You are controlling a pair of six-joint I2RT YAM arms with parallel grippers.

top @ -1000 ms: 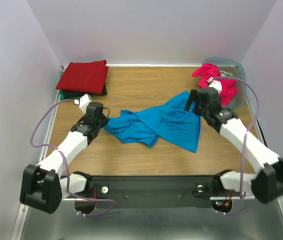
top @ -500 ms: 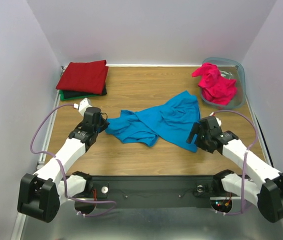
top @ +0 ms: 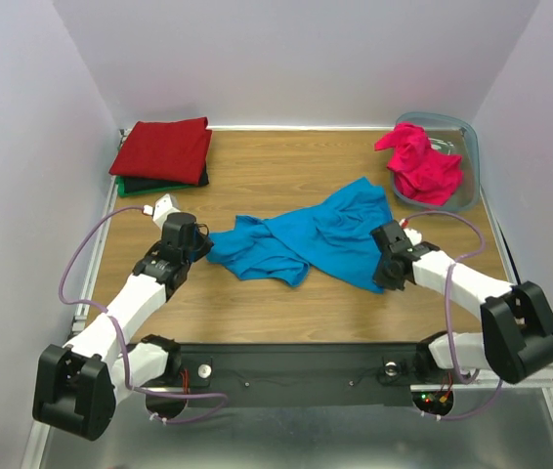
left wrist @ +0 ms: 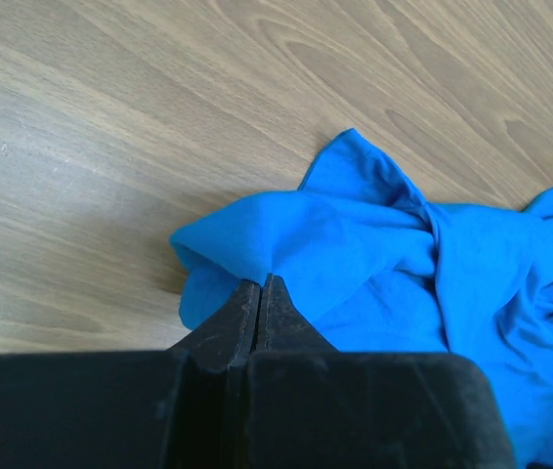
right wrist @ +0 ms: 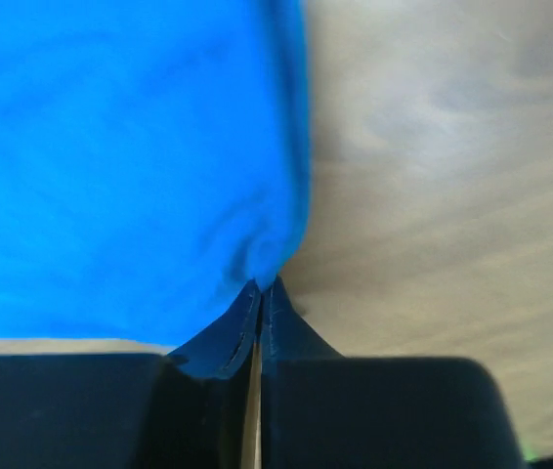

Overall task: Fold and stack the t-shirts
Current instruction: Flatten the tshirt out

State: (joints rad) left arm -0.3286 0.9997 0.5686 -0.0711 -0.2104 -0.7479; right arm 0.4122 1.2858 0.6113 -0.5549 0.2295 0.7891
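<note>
At both ends the blue t-shirt (top: 325,234) is clamped by left gripper (left wrist: 260,288) and right gripper (right wrist: 260,290) jaws; should be stretched evenly.

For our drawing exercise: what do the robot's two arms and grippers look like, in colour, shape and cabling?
The left arm and right arm have smooth white links between bulky black joint housings. A thin lilac cable loops loosely beside each. The left gripper and right gripper are matte black, with fingers tapering to narrow tips.
</note>
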